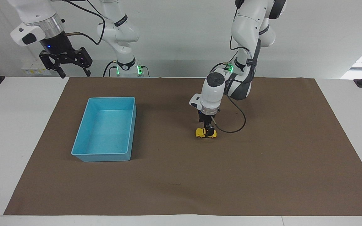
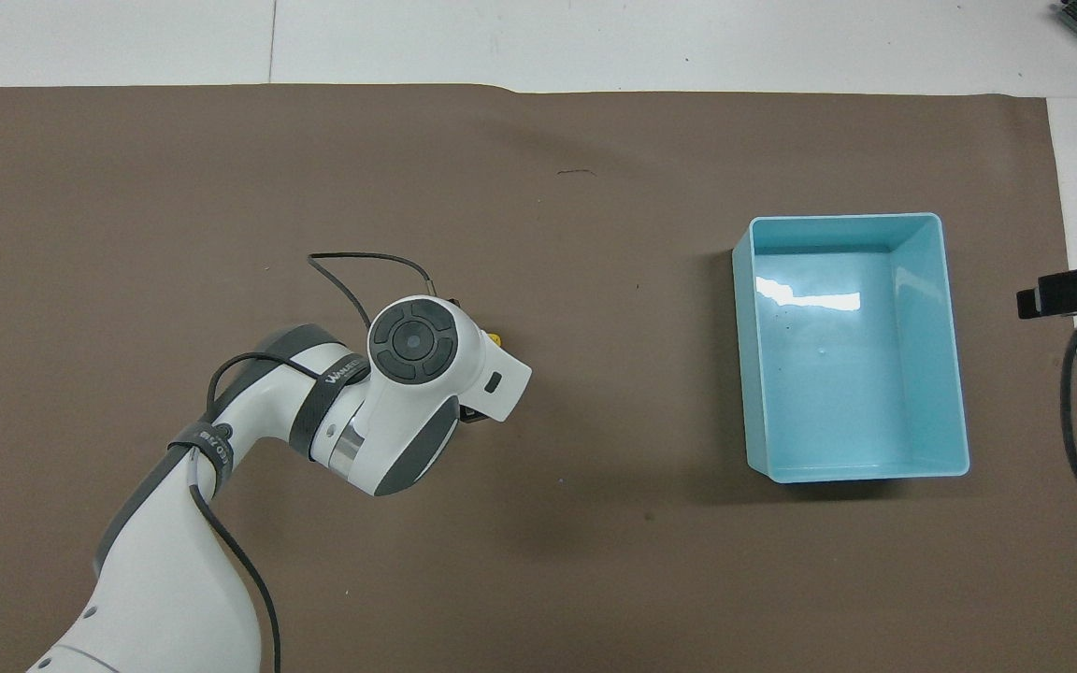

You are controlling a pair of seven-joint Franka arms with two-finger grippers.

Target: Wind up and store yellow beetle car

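The yellow beetle car [image 1: 200, 133] stands on its wheels on the brown mat [image 1: 262, 163], about mid-table. My left gripper [image 1: 207, 131] is down at the car's middle, and its black hand covers part of the body. In the overhead view the left arm hides the car except for a yellow sliver [image 2: 495, 336]. The blue bin [image 1: 132, 125] stands empty toward the right arm's end of the table; it also shows in the overhead view [image 2: 742, 355]. My right gripper [image 1: 64, 67] waits open and empty, raised above the table's edge at the robots' end.
The left arm's black cable [image 1: 236, 125] loops beside the car on the side toward the left arm's end. Only the tip of the right gripper [image 2: 1076, 288] shows in the overhead view, beside the bin. White table [image 1: 11, 131] surrounds the mat.
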